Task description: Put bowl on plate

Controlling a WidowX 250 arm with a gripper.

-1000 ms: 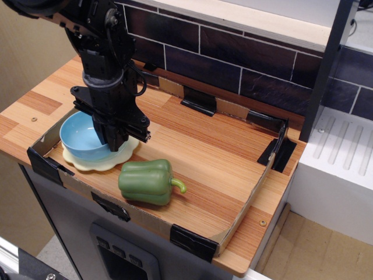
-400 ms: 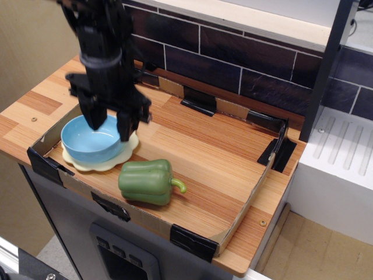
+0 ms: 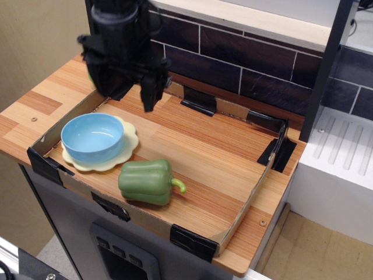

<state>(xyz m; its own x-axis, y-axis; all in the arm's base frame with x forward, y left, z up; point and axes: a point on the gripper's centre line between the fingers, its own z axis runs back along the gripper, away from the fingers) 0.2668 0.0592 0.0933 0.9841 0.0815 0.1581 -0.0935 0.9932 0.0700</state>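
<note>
The light-blue bowl (image 3: 92,136) sits upright on the pale yellow scalloped plate (image 3: 129,142) at the front left of the cardboard tray. My black gripper (image 3: 129,94) hangs well above and behind the bowl, apart from it. Its fingers (image 3: 148,93) are spread open with nothing between them.
A green bell pepper (image 3: 147,182) lies just right of the plate near the tray's front wall. The low cardboard tray wall (image 3: 250,195) with black taped corners rings the wooden counter. A dark tiled wall stands behind, and a white unit (image 3: 338,169) stands at the right.
My gripper opened and let go of the bowl, then rose up and back to the right. The bowl stays on the plate.
</note>
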